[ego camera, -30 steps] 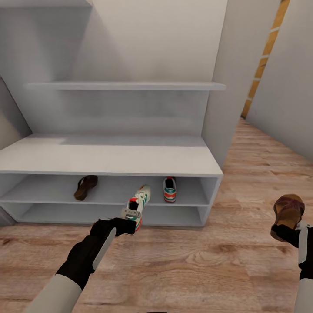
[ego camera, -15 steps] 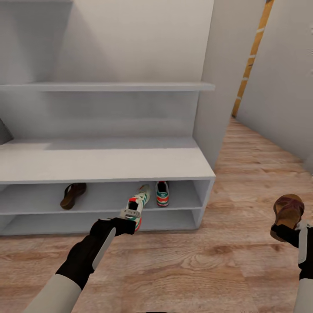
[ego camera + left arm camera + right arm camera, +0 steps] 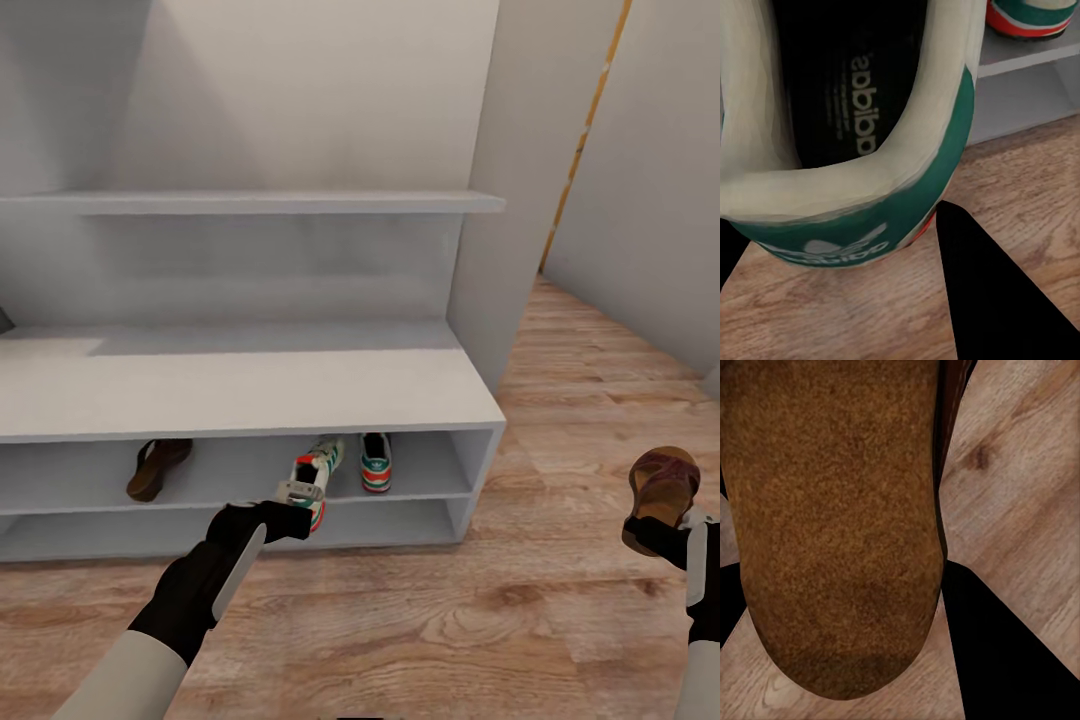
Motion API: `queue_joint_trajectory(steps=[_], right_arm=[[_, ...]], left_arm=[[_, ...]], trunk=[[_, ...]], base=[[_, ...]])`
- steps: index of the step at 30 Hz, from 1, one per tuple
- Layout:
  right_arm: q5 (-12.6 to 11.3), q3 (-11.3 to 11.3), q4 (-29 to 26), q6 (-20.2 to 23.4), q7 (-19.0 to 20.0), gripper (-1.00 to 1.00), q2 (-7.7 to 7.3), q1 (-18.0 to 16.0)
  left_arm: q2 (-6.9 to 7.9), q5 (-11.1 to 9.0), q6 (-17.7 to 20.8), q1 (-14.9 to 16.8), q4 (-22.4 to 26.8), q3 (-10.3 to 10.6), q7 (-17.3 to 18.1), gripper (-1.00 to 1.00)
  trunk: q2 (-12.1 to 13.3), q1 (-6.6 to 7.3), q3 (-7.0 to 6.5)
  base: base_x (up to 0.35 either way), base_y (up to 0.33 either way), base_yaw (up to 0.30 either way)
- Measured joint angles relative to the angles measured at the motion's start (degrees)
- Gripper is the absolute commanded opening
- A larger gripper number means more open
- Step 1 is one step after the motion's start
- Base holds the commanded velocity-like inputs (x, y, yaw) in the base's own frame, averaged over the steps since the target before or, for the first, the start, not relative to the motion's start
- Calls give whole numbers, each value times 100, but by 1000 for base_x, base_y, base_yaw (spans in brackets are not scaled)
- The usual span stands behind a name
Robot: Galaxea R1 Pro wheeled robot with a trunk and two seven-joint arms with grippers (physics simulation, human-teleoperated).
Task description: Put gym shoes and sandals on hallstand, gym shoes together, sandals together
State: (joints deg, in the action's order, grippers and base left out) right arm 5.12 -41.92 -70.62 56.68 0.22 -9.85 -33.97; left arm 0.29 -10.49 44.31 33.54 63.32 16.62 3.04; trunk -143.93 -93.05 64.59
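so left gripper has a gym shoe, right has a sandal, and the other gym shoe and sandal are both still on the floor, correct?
Not quite. The grips are right: the left gripper holds a gym shoe and the right gripper holds a sandal. But the head view shows the other gym shoe and other sandal on the hallstand's upper open shelf, not the floor.

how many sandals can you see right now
2: one sandal lies on the hallstand's upper open shelf at its left; the other sandal is held by the right gripper.
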Motion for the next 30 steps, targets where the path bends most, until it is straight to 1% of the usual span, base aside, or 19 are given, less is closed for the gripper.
queue_joint_trajectory(steps=[3, 7, 9, 12, 14, 26, 30], right_arm=[[-4, -3, 0, 0, 0, -100, -3, 0], [-7, -4, -1, 1, 1, -100, -1, 1], [-2, -4, 0, 0, 1, -100, 0, 1], [-4, -7, 0, 0, 0, -100, -1, 0], [-2, -5, 0, 0, 0, -100, 0, 0], [-4, 0, 0, 0, 0, -100, 0, 0], [-3, -1, 0, -2, 0, -100, 0, 0]], left_arm=[[1, 1, 0, 0, 0, 3, 0, -100], [3, 3, -1, 1, -2, 5, -1, -100], [3, 10, -1, 1, -1, 2, -3, -100], [3, 11, 0, 0, 0, -5, -1, -100], [3, 12, 0, 0, -1, -6, -1, -100], [3, 21, 0, 0, 7, -6, -3, -100], [3, 20, 0, 0, 5, -6, -2, -100]], trunk=[[0, 2, 0], [0, 0, 0], [0, -1, 0], [0, -1, 0], [-2, -6, 44], [-3, -6, 44], [-3, -3, 44]], base=[[194, 0, -36], [32, 0, -207], [5, 0, -69], [1, 0, -18], [0, 0, -5], [1, 0, 0], [189, 0, 0]])
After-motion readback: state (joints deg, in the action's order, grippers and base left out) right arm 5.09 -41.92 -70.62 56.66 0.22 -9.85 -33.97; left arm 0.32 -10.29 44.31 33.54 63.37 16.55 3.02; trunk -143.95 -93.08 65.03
